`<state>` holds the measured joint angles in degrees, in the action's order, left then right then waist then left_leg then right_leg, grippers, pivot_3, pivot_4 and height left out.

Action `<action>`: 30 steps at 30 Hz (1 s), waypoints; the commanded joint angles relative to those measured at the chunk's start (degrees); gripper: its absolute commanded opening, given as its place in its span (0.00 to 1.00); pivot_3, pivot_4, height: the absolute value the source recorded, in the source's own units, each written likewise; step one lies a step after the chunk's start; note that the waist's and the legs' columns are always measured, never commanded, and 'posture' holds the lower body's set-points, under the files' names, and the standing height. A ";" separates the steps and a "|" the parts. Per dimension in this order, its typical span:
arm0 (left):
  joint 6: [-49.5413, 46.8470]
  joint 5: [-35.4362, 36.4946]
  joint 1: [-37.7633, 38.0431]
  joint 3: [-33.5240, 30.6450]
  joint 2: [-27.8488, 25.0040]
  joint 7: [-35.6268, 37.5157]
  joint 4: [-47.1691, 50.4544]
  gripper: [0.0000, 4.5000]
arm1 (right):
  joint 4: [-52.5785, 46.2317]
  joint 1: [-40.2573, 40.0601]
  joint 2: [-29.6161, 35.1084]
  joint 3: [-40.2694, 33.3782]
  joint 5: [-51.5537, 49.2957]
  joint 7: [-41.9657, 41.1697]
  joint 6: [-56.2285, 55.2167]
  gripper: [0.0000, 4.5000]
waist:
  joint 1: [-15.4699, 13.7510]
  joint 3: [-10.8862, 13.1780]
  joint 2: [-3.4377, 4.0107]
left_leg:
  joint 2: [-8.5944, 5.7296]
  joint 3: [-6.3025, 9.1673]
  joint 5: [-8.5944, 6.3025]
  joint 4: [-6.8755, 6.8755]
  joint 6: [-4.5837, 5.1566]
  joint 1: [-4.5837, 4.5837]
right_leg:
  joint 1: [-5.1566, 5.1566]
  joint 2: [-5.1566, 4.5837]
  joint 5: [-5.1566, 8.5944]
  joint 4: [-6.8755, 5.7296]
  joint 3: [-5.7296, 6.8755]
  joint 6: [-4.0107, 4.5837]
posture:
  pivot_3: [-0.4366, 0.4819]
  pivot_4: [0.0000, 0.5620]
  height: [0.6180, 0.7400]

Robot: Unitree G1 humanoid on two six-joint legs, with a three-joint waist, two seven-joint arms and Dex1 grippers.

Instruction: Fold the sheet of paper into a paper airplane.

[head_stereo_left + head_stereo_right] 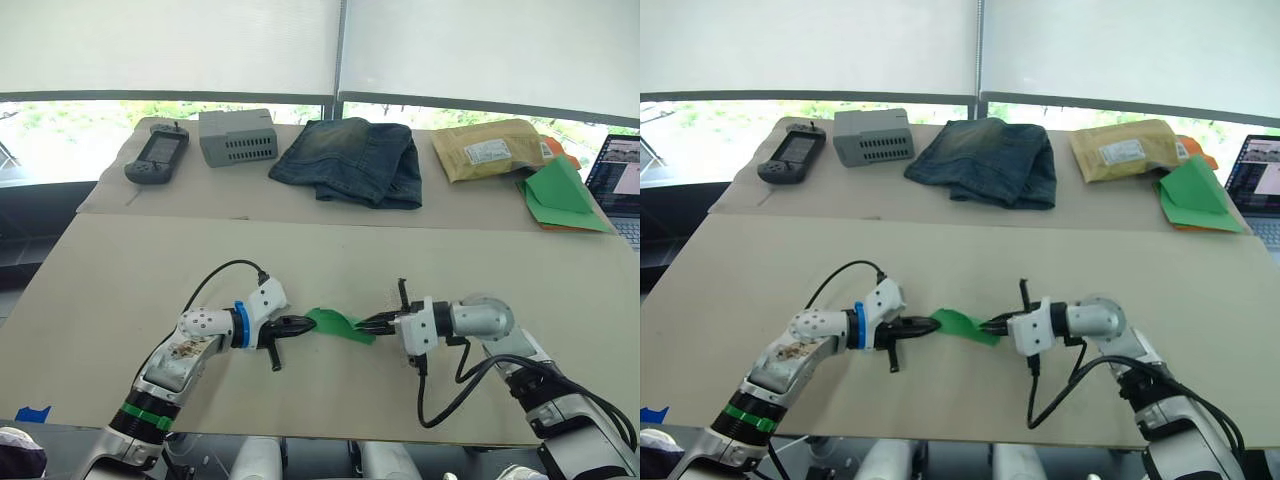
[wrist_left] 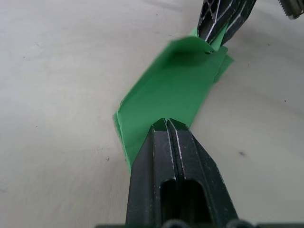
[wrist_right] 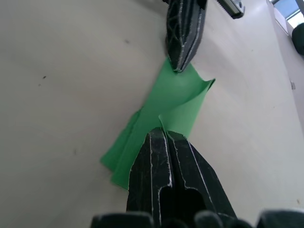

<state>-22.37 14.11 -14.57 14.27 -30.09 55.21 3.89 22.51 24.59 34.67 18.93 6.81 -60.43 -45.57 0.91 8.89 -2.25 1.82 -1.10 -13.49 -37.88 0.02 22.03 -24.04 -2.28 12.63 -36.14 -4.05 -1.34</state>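
Beige counter (image 1: 120,270) under a bright window with the blinds down, second counter butted behind it. Nearest us, both arms met low over the front counter. Left end effector (image 1: 303,324) had its fingers shut, tips resting on top of one end of the sheet of paper (image 1: 340,324); right end effector (image 1: 368,323) was clamped on the opposite end. The left wrist view showed the paper (image 2: 166,95) as a narrow, creased green strip, several layers thick, bowed upward between the two grippers with its lower edges touching or nearly touching the counter.

Our read: we were mid-fold, well past the first creases but short of a finished wedge. The strip was slack and arched, not pressed flat. The next move would need one end pinned while the other was brought over along the existing crease, then pressed down on the counter to set it. Main risk we saw: pulling the two ends apart could tear or un-crease thin paper.

Farther back, well apart from the work: a handheld controller (image 1: 157,158), a grey box (image 1: 238,137), folded jeans (image 1: 352,160), a padded envelope (image 1: 492,148), a bigger green triangular paper (image 1: 562,198) and a laptop (image 1: 622,185) at the right edge.
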 commanded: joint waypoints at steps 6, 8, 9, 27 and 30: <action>-2.06 -0.53 1.31 -0.58 -1.86 -0.04 -1.11 0.00 | 4.57 0.86 2.08 1.30 6.21 5.43 -3.82 0.00 | 0.16 0.00 0.00 | 0.01 -0.01 0.00 0.00 0.00 -0.13 | 0.10 0.00 -0.04 -0.02 -0.02 0.10 | 0.48 0.27 1.00; -3.30 2.17 1.08 -2.73 -2.14 0.97 -0.24 0.00 | 5.12 1.03 2.27 1.73 6.98 6.19 -3.89 0.00 | 0.23 0.00 0.00 | 0.01 -0.03 0.00 0.00 0.00 -0.20 | 0.15 0.00 -0.04 -0.03 -0.03 0.09 | 0.48 0.27 1.00; -4.10 3.86 0.86 -4.15 -2.27 1.43 0.19 0.00 | 5.28 1.08 2.37 1.94 7.10 6.49 -3.76 0.00 | 0.26 0.00 0.00 | 0.02 -0.02 0.00 0.00 0.00 -0.20 | 0.15 0.00 -0.03 -0.04 -0.03 0.09 | 0.48 0.27 1.00; -7.34 7.32 -7.32 -3.07 4.38 -0.53 -1.57 0.00 | 3.37 -0.36 3.39 3.97 6.99 7.89 -1.98 0.00 | 0.16 0.02 -0.05 | -0.03 -0.01 0.02 0.00 0.01 -0.14 | 0.13 -0.01 -0.11 -0.03 -0.03 0.15 | 0.48 0.27 1.00; -5.68 4.51 -6.88 -1.05 4.02 -0.75 -2.64 0.00 | 1.67 -1.19 4.00 3.43 5.69 7.43 -0.75 0.00 | 0.14 0.02 -0.05 | -0.04 -0.02 0.02 0.00 0.00 -0.13 | 0.14 -0.02 -0.10 -0.01 -0.05 0.14 | 0.48 0.27 1.00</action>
<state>-29.81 19.77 -21.23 12.90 -25.75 54.54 1.12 23.57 24.89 37.01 21.92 11.87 -51.86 -48.55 1.05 8.90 -2.30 1.78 -1.12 -13.47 -37.88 0.02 21.91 -23.91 -2.30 12.53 -36.15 -4.10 -1.20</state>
